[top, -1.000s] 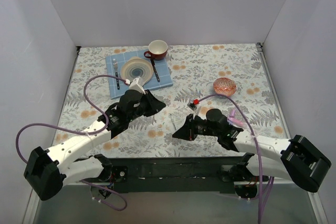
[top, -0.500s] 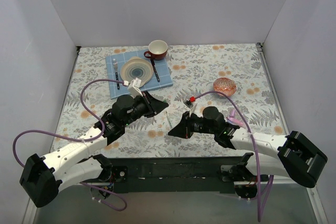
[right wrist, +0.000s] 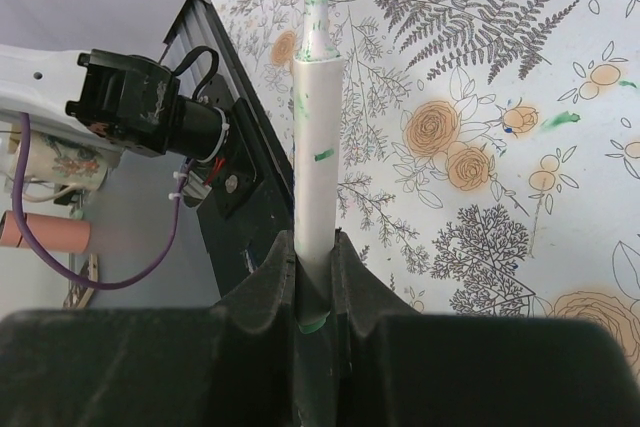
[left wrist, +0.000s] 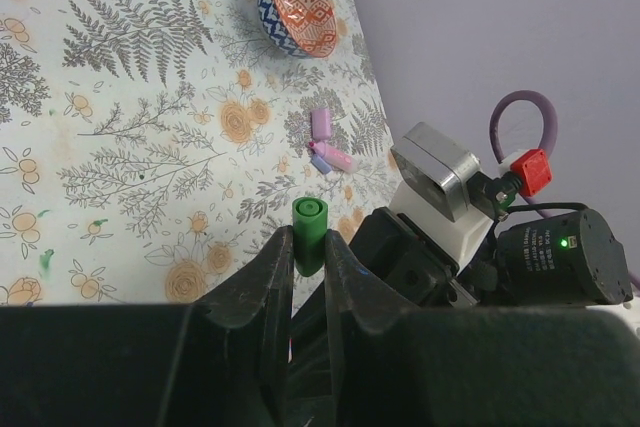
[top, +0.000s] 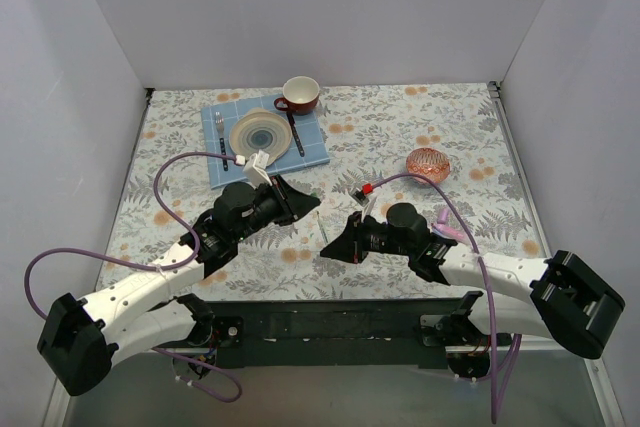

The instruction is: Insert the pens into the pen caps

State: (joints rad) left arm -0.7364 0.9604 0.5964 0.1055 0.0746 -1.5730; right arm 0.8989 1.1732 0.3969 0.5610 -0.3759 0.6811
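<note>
Clamped in the left claw (left wrist: 308, 252): the dark green cap (left wrist: 309, 230), open mouth turned outward to take a tip. Pinched in the right claw (right wrist: 318, 259), low on its barrel: the white pen (right wrist: 317, 137), leaving the green tip free and aimed at the cap (apparently not yet touching). Both held above the bench (top: 420, 137) toward 6 o'clock. At 4 o'clock, spare pink and lilac caps (left wrist: 326, 142), near the patterned bowl (left wrist: 298, 5). Floral cloth flecked with green ink; plain pale walls on three sides.
</note>
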